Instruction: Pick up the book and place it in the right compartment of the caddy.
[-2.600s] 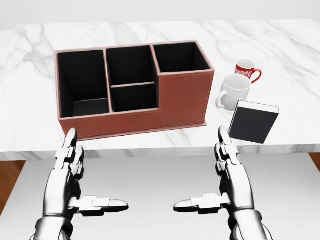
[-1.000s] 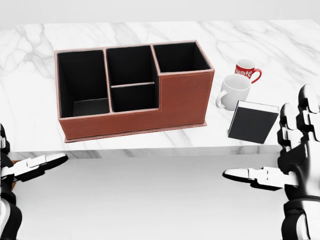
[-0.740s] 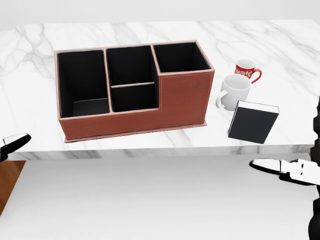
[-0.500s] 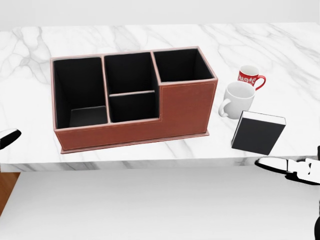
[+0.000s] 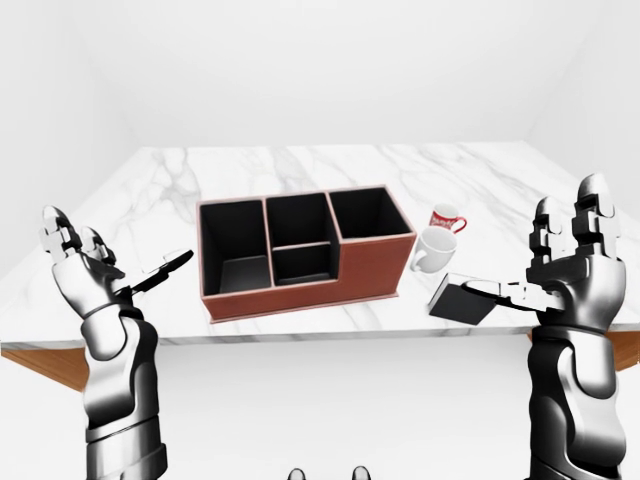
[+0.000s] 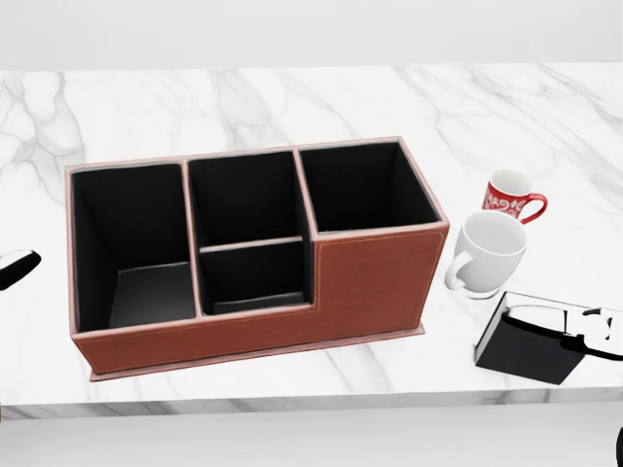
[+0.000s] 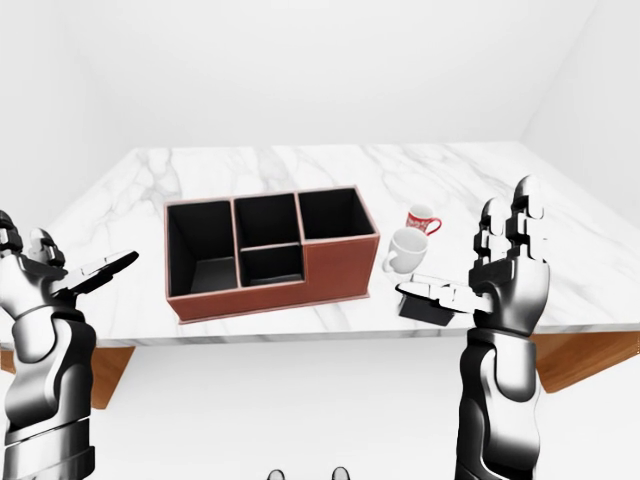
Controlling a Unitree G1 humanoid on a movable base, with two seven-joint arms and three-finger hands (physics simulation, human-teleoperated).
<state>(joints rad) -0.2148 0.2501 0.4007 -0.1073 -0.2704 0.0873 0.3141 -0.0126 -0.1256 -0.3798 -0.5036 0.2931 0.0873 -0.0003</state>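
Take the caddy [image 6: 258, 258] as your landmark: it sits on the marble desk [image 6: 195, 107], brown outside and black inside, with a tall compartment at its left end, a divided middle section and a raised compartment at its right end. All of its compartments show only dark lining.

Your book [image 6: 526, 341] lies to the right of the caddy in the head view, near the desk's near edge, dark-covered with a pale page edge, and tilted. Between it and the caddy's right end stands a white mug [image 6: 484, 251], and just above that mug a red patterned mug [image 6: 511, 195].

Your right hand [image 5: 575, 260] is raised to the right of the caddy, forearm upright, palm turned toward the caddy. Its fingers [image 5: 592, 205] are released: two stand straight up, and the thumb reaches out sideways over the book's top edge. In the head view that thumb crosses the book's upper right corner; you cannot tell from these views whether it touches the cover.

Your left hand [image 5: 85, 265] is held up well to the left of the caddy, over the desk's left part in the left-eye view, forearm vertical, fingers spread and empty, the thumb pointing toward the caddy.
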